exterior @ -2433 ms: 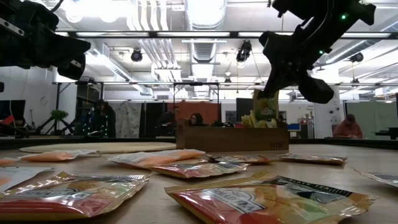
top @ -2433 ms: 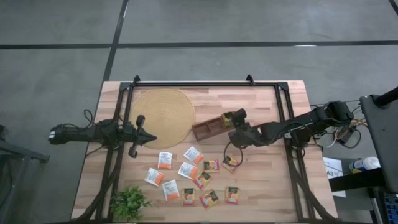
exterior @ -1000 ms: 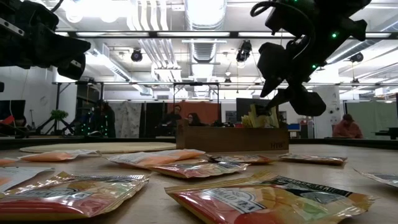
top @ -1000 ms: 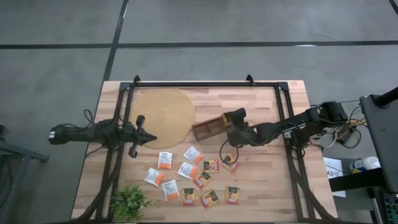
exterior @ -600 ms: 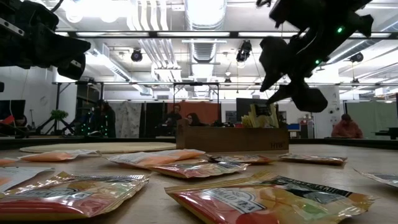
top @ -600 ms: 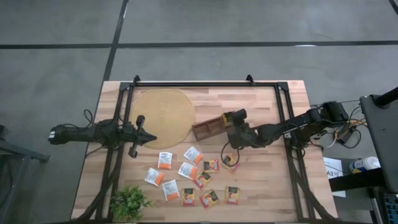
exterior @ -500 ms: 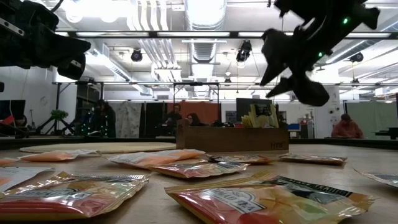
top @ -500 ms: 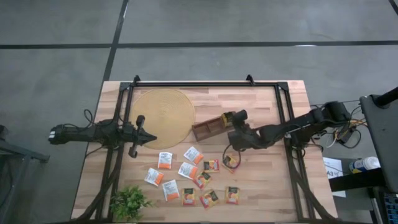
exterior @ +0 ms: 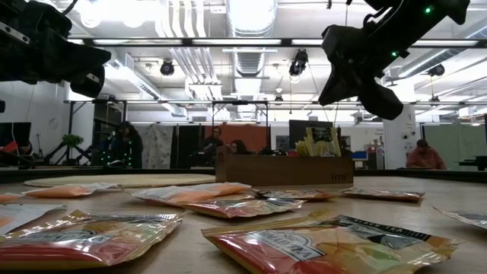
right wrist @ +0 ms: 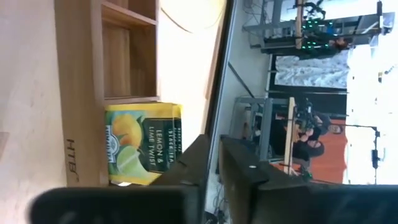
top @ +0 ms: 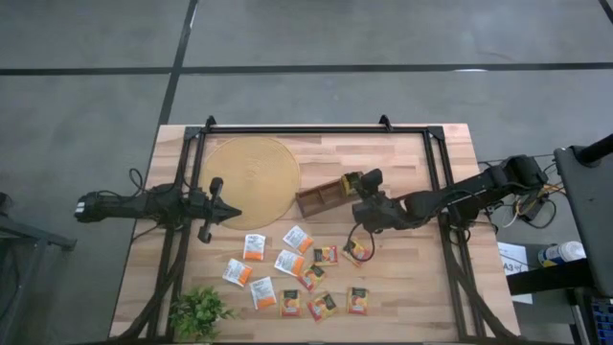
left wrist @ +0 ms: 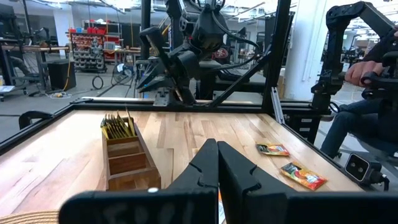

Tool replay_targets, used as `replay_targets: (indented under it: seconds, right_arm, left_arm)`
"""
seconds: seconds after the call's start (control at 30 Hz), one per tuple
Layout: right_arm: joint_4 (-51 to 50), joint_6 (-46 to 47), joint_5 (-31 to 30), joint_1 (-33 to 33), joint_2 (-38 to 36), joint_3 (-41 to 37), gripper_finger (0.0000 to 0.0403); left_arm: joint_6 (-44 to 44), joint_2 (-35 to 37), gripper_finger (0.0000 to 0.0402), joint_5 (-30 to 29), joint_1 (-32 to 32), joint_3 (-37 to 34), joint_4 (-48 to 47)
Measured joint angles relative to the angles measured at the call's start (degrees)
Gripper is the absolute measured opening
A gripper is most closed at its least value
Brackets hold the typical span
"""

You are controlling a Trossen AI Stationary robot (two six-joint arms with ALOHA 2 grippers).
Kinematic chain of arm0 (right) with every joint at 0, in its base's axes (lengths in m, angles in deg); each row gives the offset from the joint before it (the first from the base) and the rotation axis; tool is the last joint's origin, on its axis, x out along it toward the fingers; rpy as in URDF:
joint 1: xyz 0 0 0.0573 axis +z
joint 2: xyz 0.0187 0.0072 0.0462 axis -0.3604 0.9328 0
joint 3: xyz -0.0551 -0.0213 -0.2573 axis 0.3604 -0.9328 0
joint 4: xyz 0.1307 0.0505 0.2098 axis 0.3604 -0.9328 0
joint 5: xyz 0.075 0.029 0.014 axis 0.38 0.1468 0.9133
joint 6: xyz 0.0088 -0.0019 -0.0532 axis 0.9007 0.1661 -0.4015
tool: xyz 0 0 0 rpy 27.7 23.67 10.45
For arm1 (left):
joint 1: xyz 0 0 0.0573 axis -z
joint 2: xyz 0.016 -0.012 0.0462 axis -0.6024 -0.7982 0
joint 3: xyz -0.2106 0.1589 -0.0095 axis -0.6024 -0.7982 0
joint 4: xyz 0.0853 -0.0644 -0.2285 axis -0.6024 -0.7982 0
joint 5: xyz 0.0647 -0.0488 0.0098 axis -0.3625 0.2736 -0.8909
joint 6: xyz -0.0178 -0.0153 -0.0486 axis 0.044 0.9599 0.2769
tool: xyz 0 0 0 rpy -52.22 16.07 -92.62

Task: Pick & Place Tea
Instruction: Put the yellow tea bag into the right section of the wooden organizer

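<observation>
Several flat tea sachets (top: 289,262) lie on the table's near half, orange/red and white; they also show close up in the low view (exterior: 228,205). Yellow-green sachets (right wrist: 144,144) stand upright in the right end compartment of the brown wooden tray (top: 322,196). My right gripper (top: 365,182) hangs shut and empty above that end of the tray, high in the low view (exterior: 364,80). My left gripper (top: 233,213) is shut and empty at the table's left, its fingers (left wrist: 217,163) pointing at the tray.
A round woven mat (top: 251,182) lies at the far left, touching the tray's left end. A small green plant (top: 198,311) stands at the near left corner. A black frame (top: 316,127) runs along the table's far and side edges. People sit in the room behind.
My right gripper has barely moved and still hangs above the tray's right end compartment. The yellow-green sachets stay standing in the tray.
</observation>
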Motion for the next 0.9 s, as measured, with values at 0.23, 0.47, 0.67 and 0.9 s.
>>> replay_targets:
  seconds: [0.23,0.47,0.67,0.9]
  right_arm:
    - [2.1,-1.9,0.8,-2.9,1.2,0.0,0.0008]
    - [6.4,-4.2,3.1,-6.3,3.5,-0.7,0.0008]
    - [7.5,-4.6,4.1,-7.9,5.6,-1.1,0.0008]
    - [7.9,-4.1,6.7,-8.0,5.8,-3.0,0.0008]
  left_arm:
    - [0.0,0.0,0.0,0.0,0.0,0.0,0.0]
    - [0.0,0.0,0.0,0.0,0.0,0.0,0.0]
    - [0.0,0.0,0.0,0.0,0.0,0.0,0.0]
    - [0.0,0.0,0.0,0.0,0.0,0.0,0.0]
